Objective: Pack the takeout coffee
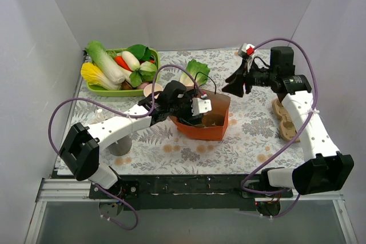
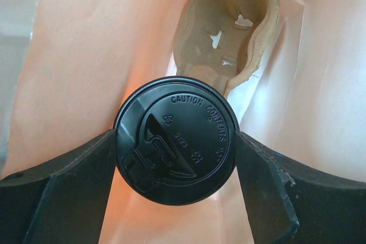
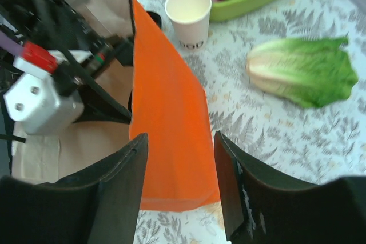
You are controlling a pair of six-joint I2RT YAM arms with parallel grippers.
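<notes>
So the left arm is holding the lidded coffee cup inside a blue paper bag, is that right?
Not blue: the paper bag is orange, as the right wrist view shows. The left gripper does hold the lidded coffee cup inside it.

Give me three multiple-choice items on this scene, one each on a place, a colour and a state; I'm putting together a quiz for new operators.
1. Where is the takeout coffee?
A. stacked on another cup
B. inside the orange bag, in the left gripper
C. lying on its side outside the bag

2. What colour is the tray holding the vegetables?
A. green
B. blue
C. black

3. How does the white paper cup by that tray stand?
A. lidded
B. tipped over
C. upright, without a lid

Answers: 1 B, the left wrist view shows its black lid clamped in the gripper with bag walls around; 2 A, its rim is lime green; 3 C, its bare rim faces up.
</notes>
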